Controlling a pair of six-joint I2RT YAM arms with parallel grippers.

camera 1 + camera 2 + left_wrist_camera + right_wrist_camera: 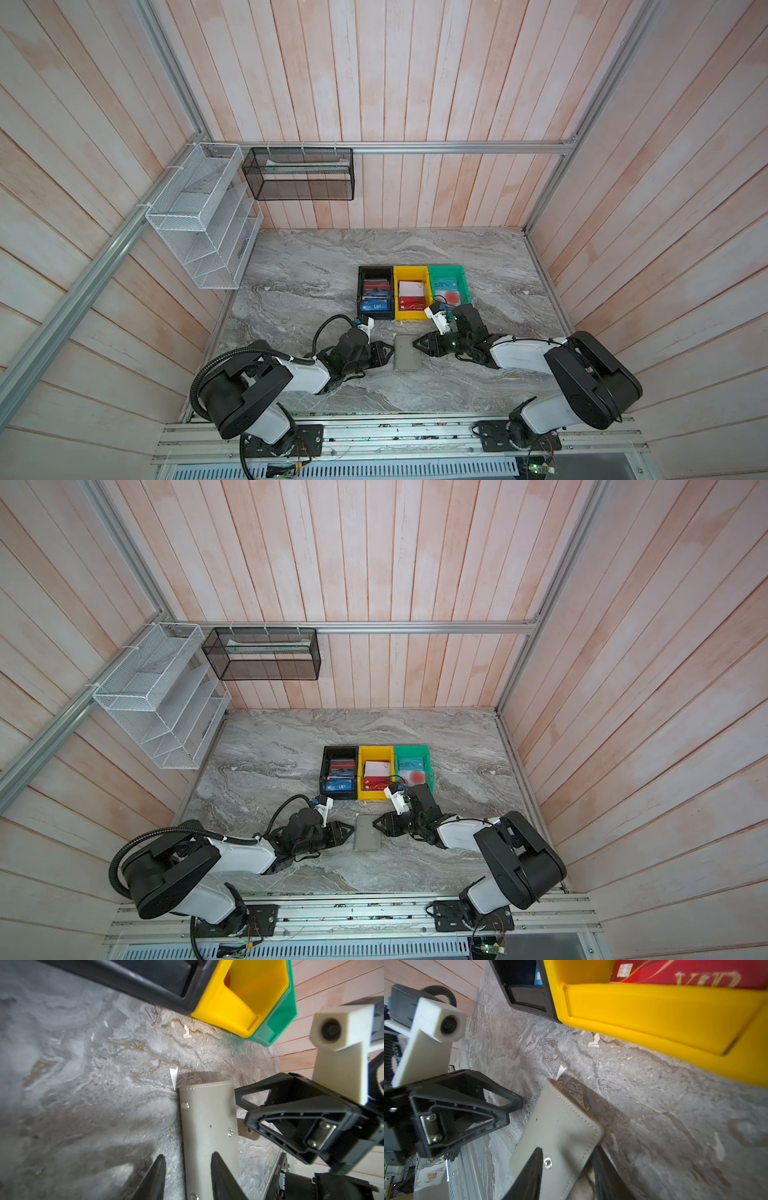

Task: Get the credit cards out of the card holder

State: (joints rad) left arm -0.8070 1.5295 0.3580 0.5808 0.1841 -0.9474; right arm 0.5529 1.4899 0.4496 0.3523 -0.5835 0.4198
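Plank walls enclose a grey marbled surface (299,266). On the walls at 10 and 11 o'clock, and in the top views only, hang a white wire rack (195,216) and a black mesh basket (299,174).

Your card holder (406,353) lies closed near the middle of the surface, toward 6 o'clock. At its 12 o'clock stand a black bin (360,291), a yellow bin (396,291) and a green bin (463,282), side by side.

"VIP" reads on a blue card (376,306) in the black bin. It reads upside down on the teal card (448,284) in the green bin. Only the right wrist view shows the gold lettering and chip of the red card (675,972) in the yellow bin.

Your left end effector (390,352) sits at the holder's 9 o'clock. It is released, with one finger over the cover and one on the marble beside it.

Your right end effector (568,1149), at the holder's 3 o'clock, straddles the holder's edge.

Both wrist views show the cover's snap (185,1105), and the left one shows a strap tab (248,1133) under the right fingers. Both wrist views show a white sliver (173,1079) at the holder's far corner; you cannot tell what it is.
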